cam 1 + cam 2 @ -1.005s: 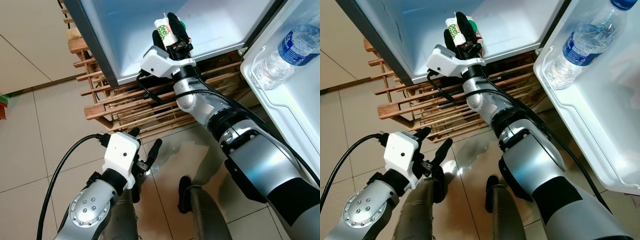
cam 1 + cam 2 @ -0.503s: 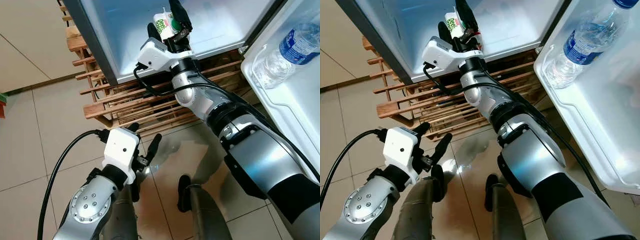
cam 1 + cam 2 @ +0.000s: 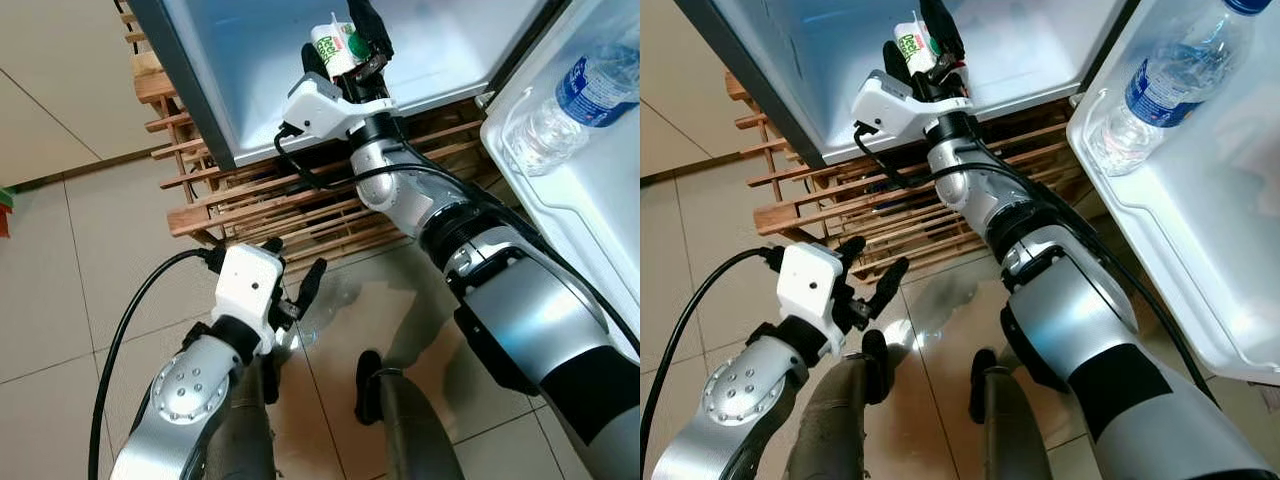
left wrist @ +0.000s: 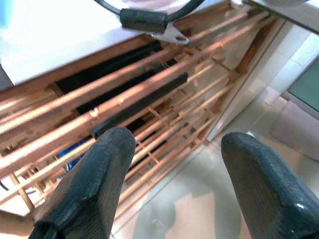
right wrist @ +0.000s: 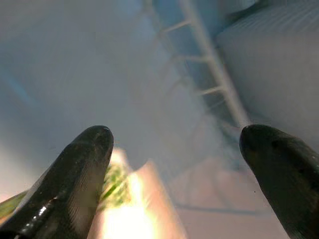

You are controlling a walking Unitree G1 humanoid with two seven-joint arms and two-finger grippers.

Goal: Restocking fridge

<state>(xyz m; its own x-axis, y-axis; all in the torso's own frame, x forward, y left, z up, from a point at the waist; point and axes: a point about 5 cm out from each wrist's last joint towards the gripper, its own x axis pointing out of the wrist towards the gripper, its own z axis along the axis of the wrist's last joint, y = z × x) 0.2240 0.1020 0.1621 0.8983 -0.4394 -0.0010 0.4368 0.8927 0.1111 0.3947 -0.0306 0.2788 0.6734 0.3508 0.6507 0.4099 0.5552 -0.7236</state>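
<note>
A small white carton (image 3: 334, 45) with a green label and green cap stands upright on the floor of the open fridge (image 3: 440, 50). My right gripper (image 3: 338, 30) reaches into the fridge and straddles the carton, open. In the right wrist view the fingers (image 5: 84, 164) are spread wide, with the carton (image 5: 124, 189) low between them, close to one finger and apart from the other. My left gripper (image 3: 295, 255) hangs open and empty low over the tiled floor, in front of the wooden pallet (image 3: 250, 190).
The fridge rests on the slatted wooden pallet. At the right the open door's shelf (image 3: 560, 200) holds a clear water bottle (image 3: 570, 100) with a blue label. My own legs (image 3: 390, 410) stand on the tiles below.
The right gripper has carried the carton a little deeper into the fridge and its fingers have spread off it. The left arm has shifted slightly forward and to the right.
</note>
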